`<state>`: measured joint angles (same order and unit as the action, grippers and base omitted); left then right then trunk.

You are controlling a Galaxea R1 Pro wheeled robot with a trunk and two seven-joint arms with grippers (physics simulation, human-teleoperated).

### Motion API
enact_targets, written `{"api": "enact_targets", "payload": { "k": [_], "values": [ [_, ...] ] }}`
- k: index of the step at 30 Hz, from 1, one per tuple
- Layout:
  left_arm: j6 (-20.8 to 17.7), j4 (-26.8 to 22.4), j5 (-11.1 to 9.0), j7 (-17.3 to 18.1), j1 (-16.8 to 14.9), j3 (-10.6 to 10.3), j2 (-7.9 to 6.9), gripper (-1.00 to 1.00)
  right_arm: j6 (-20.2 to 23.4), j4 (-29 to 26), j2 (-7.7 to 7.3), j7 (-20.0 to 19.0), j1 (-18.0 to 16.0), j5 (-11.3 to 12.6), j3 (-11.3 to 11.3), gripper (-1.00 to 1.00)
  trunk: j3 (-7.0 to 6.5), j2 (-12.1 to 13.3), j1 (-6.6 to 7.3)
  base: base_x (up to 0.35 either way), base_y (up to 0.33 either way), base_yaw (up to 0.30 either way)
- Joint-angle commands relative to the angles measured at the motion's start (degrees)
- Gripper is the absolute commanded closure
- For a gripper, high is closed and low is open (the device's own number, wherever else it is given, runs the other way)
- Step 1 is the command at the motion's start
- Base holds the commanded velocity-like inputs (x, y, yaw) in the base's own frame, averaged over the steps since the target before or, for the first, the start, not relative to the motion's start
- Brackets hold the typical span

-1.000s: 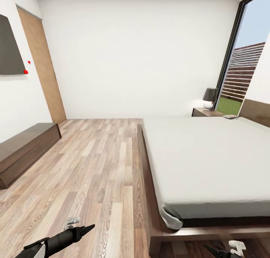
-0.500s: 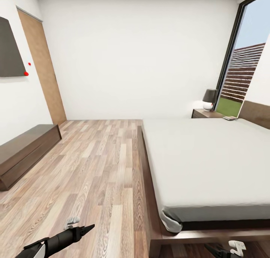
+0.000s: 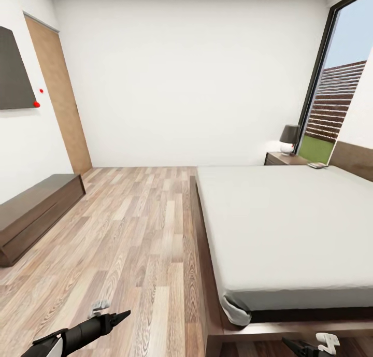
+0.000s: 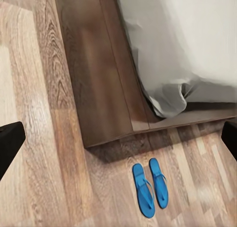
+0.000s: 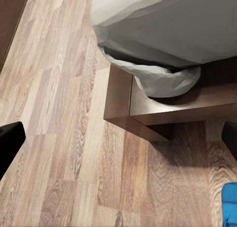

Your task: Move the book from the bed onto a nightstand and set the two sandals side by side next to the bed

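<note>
Bed (image 3: 290, 227) mattress looks bare but for a small flat item, maybe the book (image 3: 316, 165), on its far corner by the nightstand (image 3: 284, 159), sandals (image 4: 151, 186) already paired at the bed's foot corner, both grippers (image 3: 122, 315) spread empty, so watch you don't roll over them.

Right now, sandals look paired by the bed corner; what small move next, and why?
Probably drive along the bed toward the nightstand: the sandals lie side by side at the bed's corner, and a small flat thing, maybe the book, rests near there.
</note>
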<state>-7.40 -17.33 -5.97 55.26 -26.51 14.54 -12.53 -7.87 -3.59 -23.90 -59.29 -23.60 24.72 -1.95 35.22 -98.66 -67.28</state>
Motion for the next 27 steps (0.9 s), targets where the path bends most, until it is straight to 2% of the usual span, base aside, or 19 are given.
{"api": "enact_targets", "payload": {
  "k": [1, 27],
  "values": [
    [-0.6, 0.0, -0.4, 0.2, 0.0, 0.0, -0.01, -1.0, -0.4, 0.1, -0.01, -0.1, 0.0, -0.3, -0.2, -1.0, -0.13, 0.4, 0.23, 0.0, 0.0, 0.0],
    [-0.6, 0.0, -0.4, 0.2, 0.0, 0.0, 0.01, -1.0, -0.4, 0.1, 0.0, -0.1, 0.0, -0.3, -0.2, -1.0, -4.79, 10.8, 5.94, 0.0, 0.0, 0.0]
  ]
}}
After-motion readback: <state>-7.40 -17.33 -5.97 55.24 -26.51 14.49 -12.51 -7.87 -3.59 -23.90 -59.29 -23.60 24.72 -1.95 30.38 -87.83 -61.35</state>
